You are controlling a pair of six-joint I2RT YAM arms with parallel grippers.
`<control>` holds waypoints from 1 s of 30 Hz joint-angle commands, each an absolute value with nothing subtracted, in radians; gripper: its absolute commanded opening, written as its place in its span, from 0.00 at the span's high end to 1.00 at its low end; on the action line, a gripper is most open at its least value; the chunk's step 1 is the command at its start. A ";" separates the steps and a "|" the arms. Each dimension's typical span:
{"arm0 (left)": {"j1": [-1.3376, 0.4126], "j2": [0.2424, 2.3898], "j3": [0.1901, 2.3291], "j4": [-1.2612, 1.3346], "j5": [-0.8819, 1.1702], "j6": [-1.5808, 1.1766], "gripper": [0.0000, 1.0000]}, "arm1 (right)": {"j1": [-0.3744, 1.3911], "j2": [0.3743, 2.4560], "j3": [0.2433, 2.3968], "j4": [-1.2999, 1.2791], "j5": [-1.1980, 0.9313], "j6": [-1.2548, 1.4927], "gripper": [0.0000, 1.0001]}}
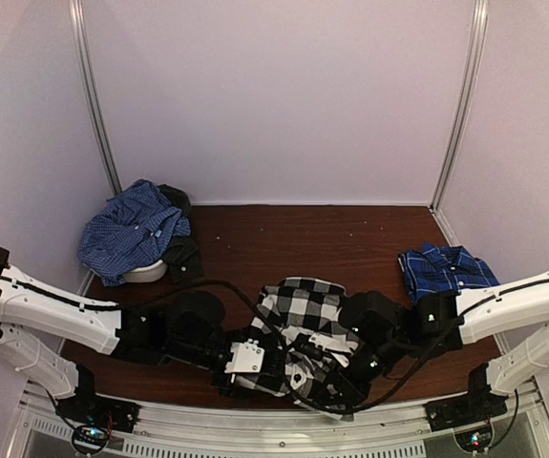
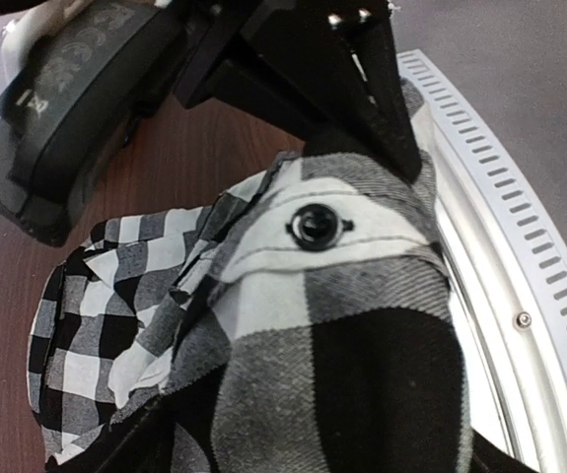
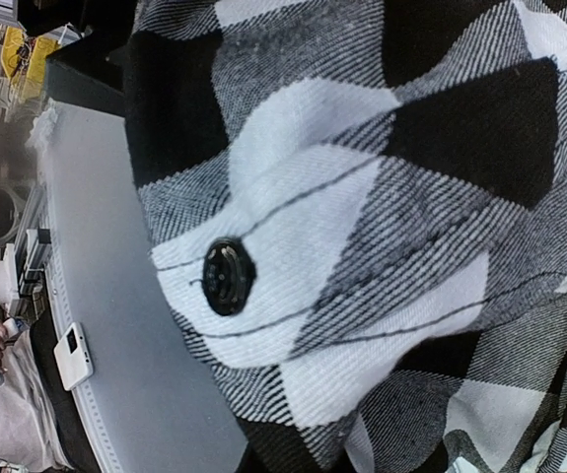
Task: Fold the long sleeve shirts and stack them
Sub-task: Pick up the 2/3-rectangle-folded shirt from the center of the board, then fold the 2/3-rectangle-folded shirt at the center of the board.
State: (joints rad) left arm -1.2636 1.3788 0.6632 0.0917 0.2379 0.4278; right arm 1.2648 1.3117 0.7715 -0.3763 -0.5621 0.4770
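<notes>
Two arms meet at the black-and-white check shirt, bunched at the worktop's near edge, its length running away from that edge. Right fingers pinch its buttoned cuff. The left fingers, equally near, are closed on the cloth just above the button.

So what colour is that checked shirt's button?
Black button on the checked shirt; clearest in right wrist view.

Table is viewed from above-behind by the top camera; both wrist views are held close on the checked shirt, button shared.
</notes>
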 commanded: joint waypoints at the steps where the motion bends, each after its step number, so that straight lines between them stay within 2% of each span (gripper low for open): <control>1: -1.270 1.415 0.704 0.188 0.197 0.474 0.21 | 1.255 1.285 0.756 -0.322 -0.609 0.481 1.00; 5: -1.270 1.426 0.717 0.170 0.220 0.487 0.46 | 1.238 1.262 0.736 -0.292 -0.623 0.492 1.00; 11: -1.270 1.396 0.721 0.127 0.285 0.467 0.77 | 1.209 1.231 0.710 -0.273 -0.620 0.498 1.00; 14: -1.270 1.383 0.734 0.098 0.320 0.430 1.00 | 1.195 1.212 0.700 -0.267 -0.610 0.503 0.94; 16: -1.269 1.379 0.753 0.070 0.341 0.399 1.00 | 1.189 1.198 0.698 -0.272 -0.591 0.505 0.85; 19: -1.263 1.379 0.785 0.032 0.368 0.327 1.00 | 1.185 1.163 0.700 -0.295 -0.530 0.508 0.66; 22: -1.240 1.376 0.808 0.020 0.414 0.212 1.00 | 1.185 1.110 0.698 -0.315 -0.471 0.521 0.40; 25: -1.198 1.376 0.828 0.008 0.458 0.112 1.00 | 1.186 1.054 0.688 -0.317 -0.424 0.539 0.24; 27: -1.170 1.373 0.840 0.005 0.494 0.059 1.00 | 1.187 1.027 0.683 -0.324 -0.404 0.547 0.18; 30: -1.117 1.376 0.864 0.005 0.561 -0.050 1.00 | 1.198 0.983 0.660 -0.306 -0.377 0.562 0.14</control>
State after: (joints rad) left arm -1.1763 1.4036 0.8062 -0.0250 0.4362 0.1398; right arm 1.1908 1.0302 0.6922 -0.3218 -0.4580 0.5369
